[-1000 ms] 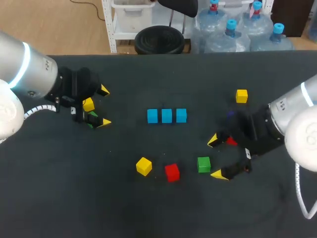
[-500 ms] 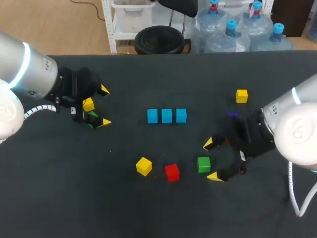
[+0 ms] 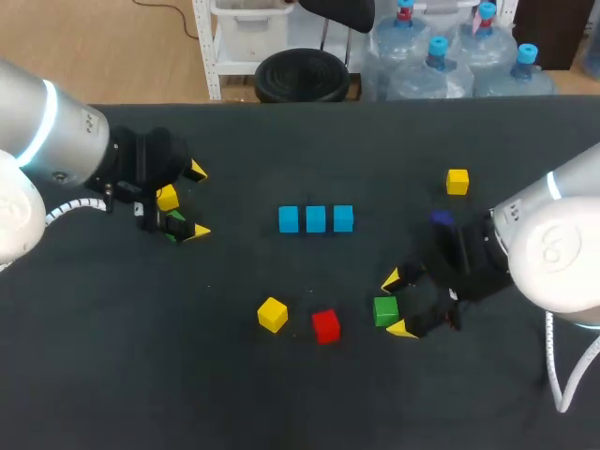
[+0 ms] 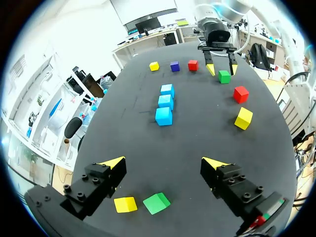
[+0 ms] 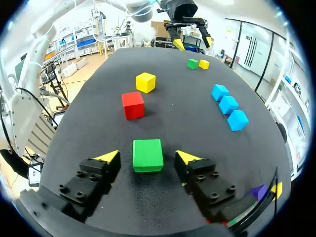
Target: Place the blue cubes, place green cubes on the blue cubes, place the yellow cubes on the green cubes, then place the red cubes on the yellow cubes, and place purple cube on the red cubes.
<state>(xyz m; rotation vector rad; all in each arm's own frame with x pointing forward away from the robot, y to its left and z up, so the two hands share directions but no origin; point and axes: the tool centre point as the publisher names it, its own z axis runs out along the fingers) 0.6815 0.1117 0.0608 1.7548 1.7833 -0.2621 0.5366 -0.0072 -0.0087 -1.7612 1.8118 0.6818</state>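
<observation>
Three blue cubes (image 3: 316,218) sit side by side in a row at the table's middle. My right gripper (image 3: 396,304) straddles a green cube (image 3: 385,310). In the right wrist view this green cube (image 5: 147,155) lies between the fingers of the right gripper (image 5: 147,158), with a gap on each side, so the gripper is open. My left gripper (image 3: 198,201) is open at the far left, above a yellow cube (image 3: 168,198) and a second green cube (image 3: 175,225). In the left wrist view both lie behind the fingertips, under the left gripper (image 4: 164,163).
A yellow cube (image 3: 273,314) and a red cube (image 3: 325,326) lie left of the right gripper. A purple cube (image 3: 441,217) and another yellow cube (image 3: 457,181) sit at the right. The left wrist view shows a second red cube (image 4: 192,64) beside the purple one.
My right gripper has slid left until its fingers flank the green cube, and the fingers have drawn closer together. The left arm has kept still.
</observation>
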